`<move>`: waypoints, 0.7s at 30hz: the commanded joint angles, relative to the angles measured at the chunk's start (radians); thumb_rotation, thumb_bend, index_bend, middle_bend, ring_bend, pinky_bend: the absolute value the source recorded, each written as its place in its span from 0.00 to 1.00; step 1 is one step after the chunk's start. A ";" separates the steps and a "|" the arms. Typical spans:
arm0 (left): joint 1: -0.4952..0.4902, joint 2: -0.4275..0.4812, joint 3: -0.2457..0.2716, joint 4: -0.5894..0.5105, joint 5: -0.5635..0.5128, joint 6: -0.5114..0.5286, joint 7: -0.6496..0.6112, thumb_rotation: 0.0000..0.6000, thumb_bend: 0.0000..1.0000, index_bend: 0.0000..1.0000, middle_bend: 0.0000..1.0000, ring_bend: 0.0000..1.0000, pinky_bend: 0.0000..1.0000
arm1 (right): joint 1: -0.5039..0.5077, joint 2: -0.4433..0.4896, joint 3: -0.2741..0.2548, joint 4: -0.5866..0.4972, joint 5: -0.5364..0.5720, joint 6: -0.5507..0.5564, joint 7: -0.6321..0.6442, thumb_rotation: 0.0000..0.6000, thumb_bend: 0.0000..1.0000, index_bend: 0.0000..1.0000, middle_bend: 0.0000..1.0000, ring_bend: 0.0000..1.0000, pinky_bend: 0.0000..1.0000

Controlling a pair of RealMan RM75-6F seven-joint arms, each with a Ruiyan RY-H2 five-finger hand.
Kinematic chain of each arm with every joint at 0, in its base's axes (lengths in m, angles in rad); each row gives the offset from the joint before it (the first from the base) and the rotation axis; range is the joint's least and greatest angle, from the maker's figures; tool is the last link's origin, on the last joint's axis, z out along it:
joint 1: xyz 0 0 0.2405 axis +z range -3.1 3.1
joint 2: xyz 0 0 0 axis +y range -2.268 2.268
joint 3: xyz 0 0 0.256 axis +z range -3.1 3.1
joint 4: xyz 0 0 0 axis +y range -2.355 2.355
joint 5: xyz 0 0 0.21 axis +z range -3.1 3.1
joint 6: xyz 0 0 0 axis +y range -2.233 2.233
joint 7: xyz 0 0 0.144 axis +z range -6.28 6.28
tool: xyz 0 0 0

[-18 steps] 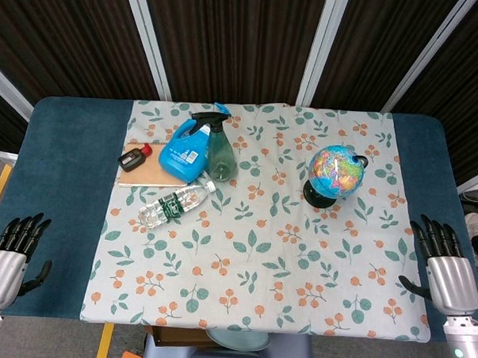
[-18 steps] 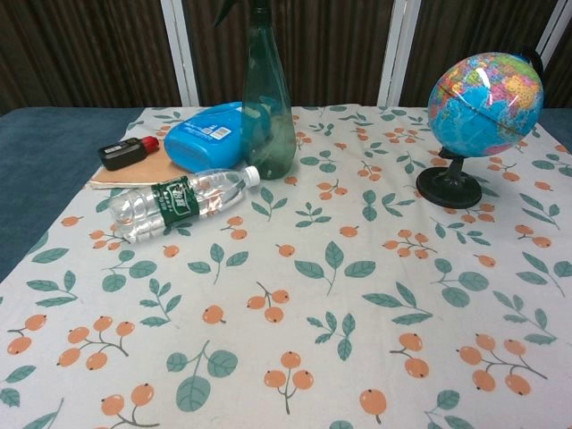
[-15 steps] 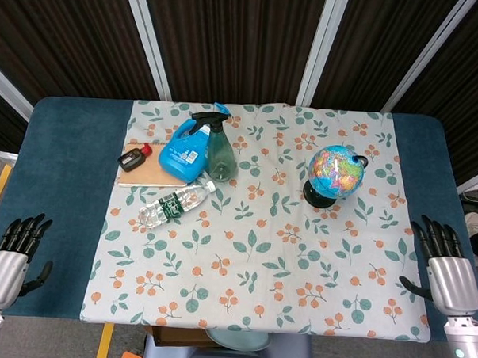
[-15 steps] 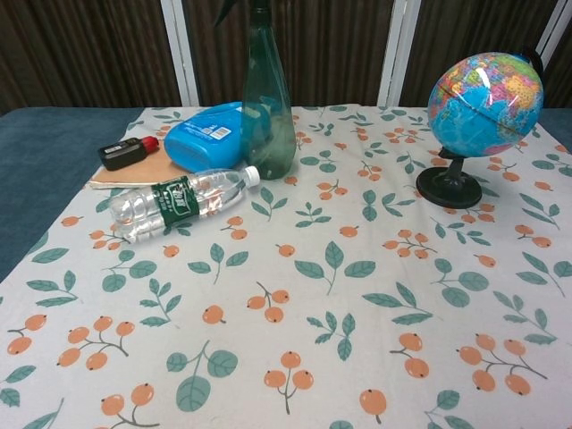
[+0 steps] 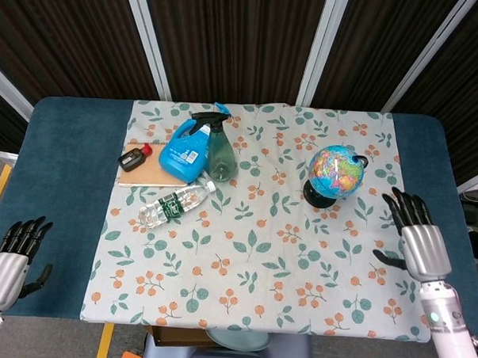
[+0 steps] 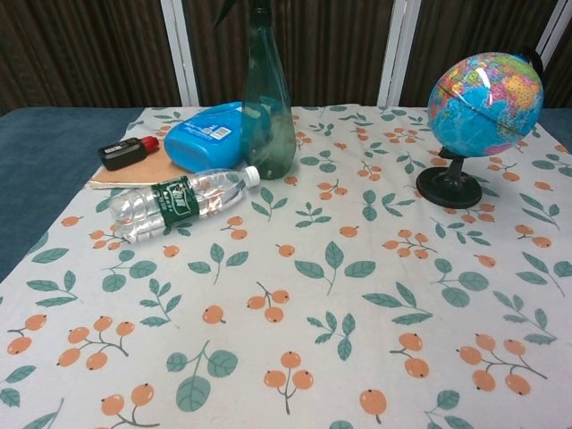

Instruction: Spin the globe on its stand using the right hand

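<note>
Left of centre, a clear water bottle [image 5: 177, 204] lies on its side on the patterned cloth [image 5: 252, 251], what it holds not discernible; a tall green spray bottle [image 5: 219, 150] stands upright just beyond it, touching a flat blue bottle [image 5: 186, 149] lying at its left. Far right on the cloth, the globe [image 5: 337, 172] stands upright on its black stand [image 5: 321, 195]. Near and right of it, well apart, the right hand [image 5: 418, 240] hovers with fingers spread, holding nothing, as does the left hand [image 5: 9, 262] at the near left edge.
</note>
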 commanded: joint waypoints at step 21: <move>0.000 0.019 -0.012 -0.029 -0.068 -0.051 0.019 1.00 0.44 0.00 0.00 0.00 0.00 | 0.396 -0.234 0.225 0.142 0.432 -0.235 -0.261 1.00 0.12 0.00 0.00 0.00 0.00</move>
